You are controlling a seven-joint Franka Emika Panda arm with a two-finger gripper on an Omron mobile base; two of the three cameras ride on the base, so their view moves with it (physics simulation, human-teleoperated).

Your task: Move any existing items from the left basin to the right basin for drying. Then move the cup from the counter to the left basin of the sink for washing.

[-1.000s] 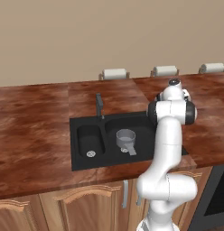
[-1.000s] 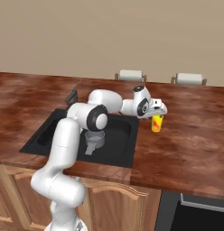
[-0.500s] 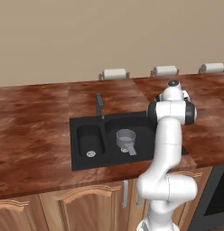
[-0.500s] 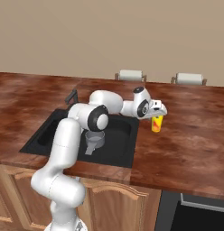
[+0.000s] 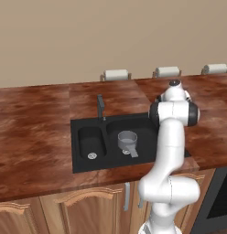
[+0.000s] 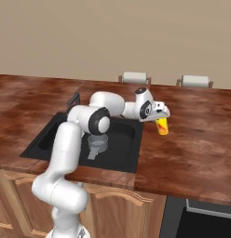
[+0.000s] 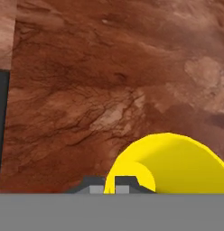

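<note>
The yellow cup (image 6: 161, 126) with an orange-red mark is over the counter (image 6: 196, 139), just right of the black sink (image 5: 83, 167), and leans a little. My gripper (image 6: 159, 118) is shut on its rim; in the hand view the cup (image 7: 177, 164) sits right at the gripper (image 7: 112, 187), one wall between the fingers. Whether the cup's base touches the wood I cannot tell. The narrow left basin (image 5: 89, 137) holds nothing but its silver drain. A grey saucepan (image 5: 127, 139) lies in the wider right basin (image 5: 143, 132).
A dark faucet (image 5: 101, 106) stands behind the divider between the basins. Three white rolls (image 5: 116, 74) line the back edge of the counter. A dark appliance (image 5: 220, 201) sits below the counter at the right. Bare wood stretches right of the cup.
The fingers have closed from wide open onto the cup's rim. The arm and the cup have hardly shifted, and the saucepan has stayed put.
</note>
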